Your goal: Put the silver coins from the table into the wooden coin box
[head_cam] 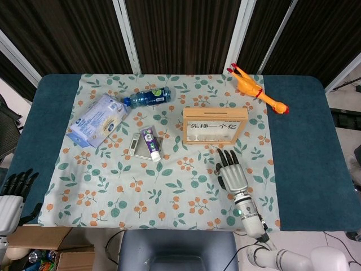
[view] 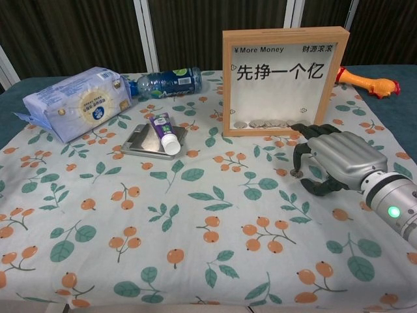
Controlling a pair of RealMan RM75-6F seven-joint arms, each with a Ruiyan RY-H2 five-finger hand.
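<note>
The wooden coin box [head_cam: 215, 125] [view: 283, 81] stands upright on the floral cloth, with several silver coins [view: 264, 123] lying along its bottom behind the glass. One silver coin [view: 295, 173] lies on the cloth in front of the box. My right hand [head_cam: 232, 172] [view: 339, 160] hovers palm down just right of it, fingers spread and bent downward, with one fingertip [view: 298, 163] right over the coin. It holds nothing. My left hand [head_cam: 14, 192] stays off the table's near left corner, fingers apart and empty.
A blue tissue pack [view: 75, 101] and a lying water bottle [view: 166, 81] are at the back left. A toothpaste tube [view: 164, 134] rests on a small metal scale [view: 146, 142]. A rubber chicken [head_cam: 256, 89] lies at the back right.
</note>
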